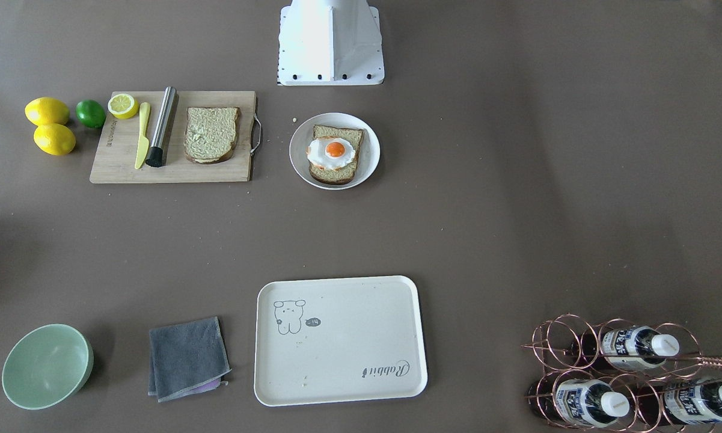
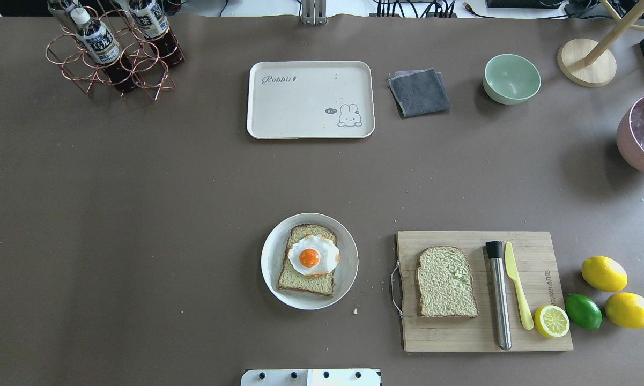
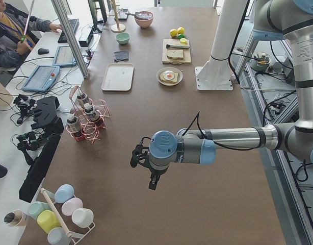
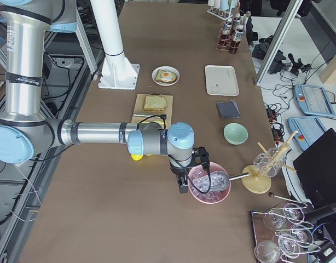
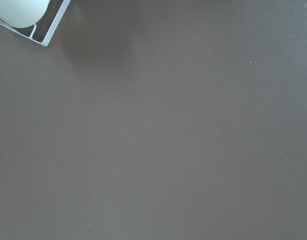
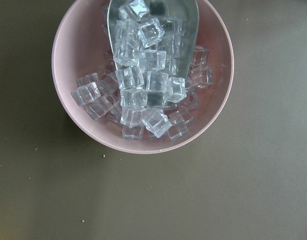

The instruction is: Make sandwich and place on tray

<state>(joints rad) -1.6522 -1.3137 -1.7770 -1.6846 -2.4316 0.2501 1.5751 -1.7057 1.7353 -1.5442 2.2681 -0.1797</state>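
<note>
One bread slice [image 2: 305, 281] lies on a round white plate [image 2: 271, 262] with the fried egg [image 2: 312, 257] on top of it; the egg also shows in the front view [image 1: 333, 152]. The second bread slice [image 2: 446, 282] lies bare on the wooden cutting board [image 2: 450, 338]. The cream tray [image 2: 300, 107] sits at the far side of the table. My left gripper [image 3: 146, 171] hangs over bare table far to the left. My right gripper [image 4: 192, 172] hangs over a pink bowl of ice [image 6: 143, 80]. I cannot tell whether either gripper is open or shut.
A metal cylinder [image 2: 498, 295], a yellow knife [image 2: 517, 292] and a lemon half [image 2: 551, 321] lie on the board. Two lemons [image 2: 604, 273] and a lime [image 2: 583, 311] lie beside it. A grey cloth [image 2: 419, 92], a green bowl [image 2: 511, 78] and a bottle rack [image 2: 112, 51] stand at the far side.
</note>
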